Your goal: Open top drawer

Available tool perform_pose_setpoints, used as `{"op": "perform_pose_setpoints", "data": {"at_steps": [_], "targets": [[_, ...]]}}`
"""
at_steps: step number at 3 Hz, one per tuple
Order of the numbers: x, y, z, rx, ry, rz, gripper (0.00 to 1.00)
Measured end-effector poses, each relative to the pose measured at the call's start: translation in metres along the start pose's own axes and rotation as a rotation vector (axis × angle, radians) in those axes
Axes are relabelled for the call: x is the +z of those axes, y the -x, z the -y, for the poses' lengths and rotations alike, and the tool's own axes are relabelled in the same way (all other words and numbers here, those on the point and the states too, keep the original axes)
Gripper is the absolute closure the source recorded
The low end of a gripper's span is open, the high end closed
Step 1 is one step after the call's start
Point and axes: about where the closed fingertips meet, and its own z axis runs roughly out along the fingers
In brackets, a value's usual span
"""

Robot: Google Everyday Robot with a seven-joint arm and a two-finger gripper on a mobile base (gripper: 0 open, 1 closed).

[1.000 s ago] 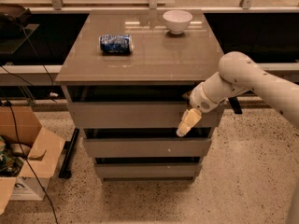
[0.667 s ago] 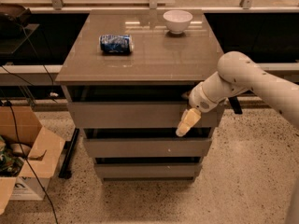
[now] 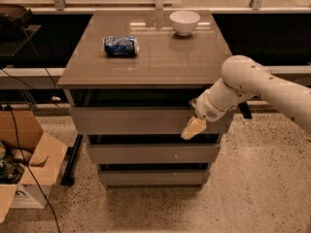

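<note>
Top drawer sits directly under the bench top. It's the widest of the three grey-brown fronts, and you've got a dark band showing between its upper edge and the slab above. I'd read that as the front standing a little way out with its dark inner box peeking through. Mind you, the middle drawer and the bottom drawer show similar dark strips above them, so treat that as a judgement, not a certainty. At best the pull is barely begun, and nearly all the travel is left to do. Your end effector is right there at the right-hand part of that top front. Its pale tan tip hangs down across the lower edge of the panel toward the gap beneath, with the white wrist just above it at the panel's upper edge. It's still apart and closing, not yet clamped on the panel, and I cannot tell from this angle whether it has real purchase on that flat, handleless face. The arm comes in from your right. On the bench top, a blue can lies on its side and a white bowl stands near the back edge, both well apart from the action. A cardboard box stands open on the floor off to the left.
</note>
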Motion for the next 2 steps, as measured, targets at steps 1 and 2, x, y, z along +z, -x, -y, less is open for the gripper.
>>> {"op": "perform_pose_setpoints", "data": {"at_steps": [1,2], "targets": [[-0.0036,0.0022,-0.0004,0.001,0.006,-0.005,0.73],[-0.0077,0.0049,0.0009,0.001,0.006,-0.005,0.96]]}}
